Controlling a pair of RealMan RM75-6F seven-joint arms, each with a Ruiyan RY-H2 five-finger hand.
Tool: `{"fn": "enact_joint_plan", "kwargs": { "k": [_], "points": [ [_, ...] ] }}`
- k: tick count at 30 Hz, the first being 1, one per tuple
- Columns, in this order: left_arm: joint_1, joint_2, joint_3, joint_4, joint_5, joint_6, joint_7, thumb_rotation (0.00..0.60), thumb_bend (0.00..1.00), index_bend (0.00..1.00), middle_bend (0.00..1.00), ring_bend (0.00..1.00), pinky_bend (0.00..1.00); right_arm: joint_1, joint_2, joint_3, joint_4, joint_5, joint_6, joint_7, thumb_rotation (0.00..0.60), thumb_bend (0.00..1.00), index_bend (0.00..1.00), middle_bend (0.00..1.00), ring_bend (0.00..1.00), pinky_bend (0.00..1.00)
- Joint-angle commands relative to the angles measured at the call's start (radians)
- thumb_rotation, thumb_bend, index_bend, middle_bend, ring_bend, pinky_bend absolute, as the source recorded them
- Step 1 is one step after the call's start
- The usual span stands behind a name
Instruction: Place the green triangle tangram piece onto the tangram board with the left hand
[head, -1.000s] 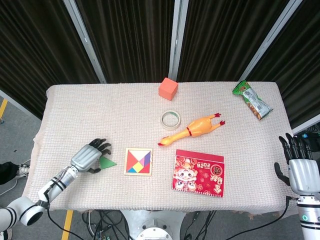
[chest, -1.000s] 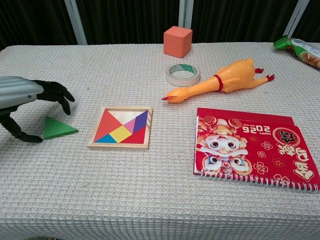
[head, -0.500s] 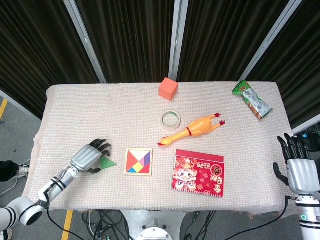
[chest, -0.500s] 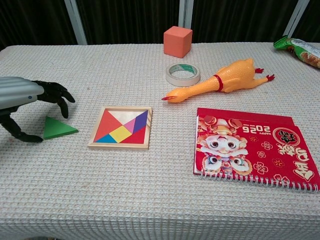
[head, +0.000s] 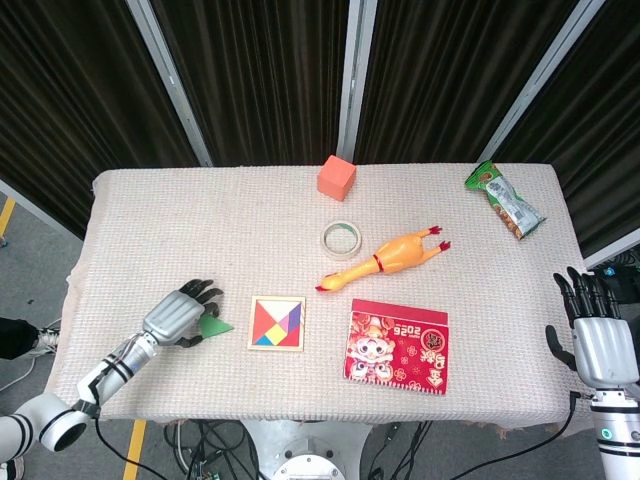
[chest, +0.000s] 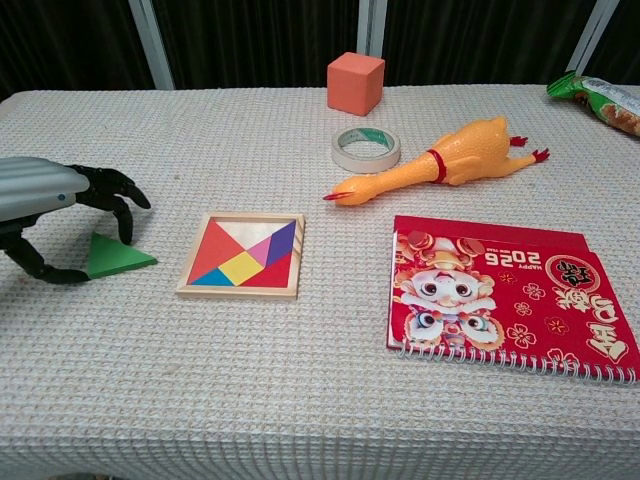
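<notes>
The green triangle (chest: 121, 256) lies flat on the cloth left of the wooden tangram board (chest: 244, 255), which holds several coloured pieces. My left hand (chest: 55, 212) hovers over the triangle's left end, fingers arched down around it with the thumb low at its left corner; I cannot tell if they touch it. In the head view the left hand (head: 177, 316) covers part of the green triangle (head: 214, 326), beside the board (head: 277, 323). My right hand (head: 599, 335) hangs off the table's right edge, fingers apart and holding nothing.
A red calendar booklet (chest: 498, 296) lies right of the board. A yellow rubber chicken (chest: 447, 156), a tape roll (chest: 367, 149) and an orange cube (chest: 355, 83) sit further back. A green snack bag (head: 505, 200) is at the far right corner.
The left hand's fingers have lowered a little and curled closer onto the green triangle. The triangle has not moved. The right hand has drifted slightly down.
</notes>
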Motion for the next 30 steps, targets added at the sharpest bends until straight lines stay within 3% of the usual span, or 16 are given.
{"fn": "enact_joint_plan", "kwargs": {
  "k": [1, 16, 25, 30],
  "points": [
    [0.001, 0.0, 0.001, -0.001, -0.001, 0.001, -0.002, 0.6, 0.25, 0.38, 0.12, 0.0, 0.1, 0.0, 0.0, 0.0, 0.0, 0.001, -0.001, -0.001, 0.6, 0.35, 0.0, 0.0, 0.0, 0.0],
    [0.011, 0.005, -0.009, -0.018, -0.018, 0.017, -0.009, 0.6, 0.26, 0.41, 0.12, 0.0, 0.1, 0.002, -0.002, 0.0, 0.006, 0.008, -0.008, 0.003, 0.6, 0.35, 0.0, 0.0, 0.0, 0.0],
    [0.015, 0.047, -0.042, -0.096, -0.069, 0.021, 0.001, 0.6, 0.26, 0.41, 0.12, 0.0, 0.1, 0.001, -0.002, 0.003, 0.012, 0.014, -0.007, 0.012, 0.6, 0.35, 0.0, 0.0, 0.0, 0.0],
    [0.011, 0.08, -0.073, -0.192, -0.158, -0.019, 0.04, 0.6, 0.27, 0.41, 0.12, 0.0, 0.1, 0.005, -0.001, 0.012, 0.019, 0.025, -0.012, 0.034, 0.6, 0.35, 0.0, 0.0, 0.0, 0.0]
  ]
}}
